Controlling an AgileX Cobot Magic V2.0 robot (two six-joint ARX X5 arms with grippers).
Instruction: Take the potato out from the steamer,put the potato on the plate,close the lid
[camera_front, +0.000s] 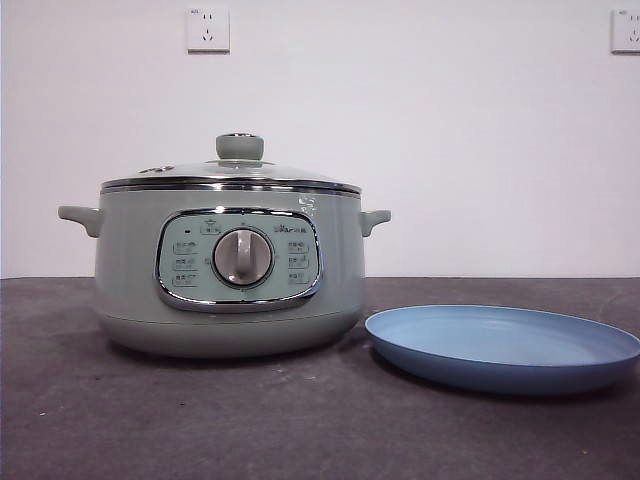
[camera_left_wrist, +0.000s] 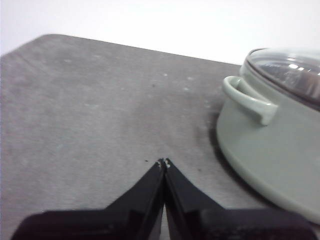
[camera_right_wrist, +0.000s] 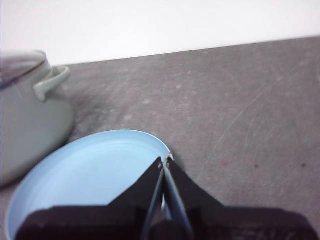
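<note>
Sitting left of centre in the front view, the steamer (camera_front: 230, 270) is wearing its lid (camera_front: 235, 170) beside the plate (camera_front: 505, 348), while both the left pincer (camera_left_wrist: 163, 162) and right pincer (camera_right_wrist: 165, 161) are waiting pressed together, so lifting the lid comes next; the potato is out of sight.

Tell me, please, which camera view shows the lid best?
The front view: the lid sits closed on the steamer, knob and chrome rim visible. The left wrist view shows only part of its glass dome; the right wrist view shows a blurred edge.
</note>
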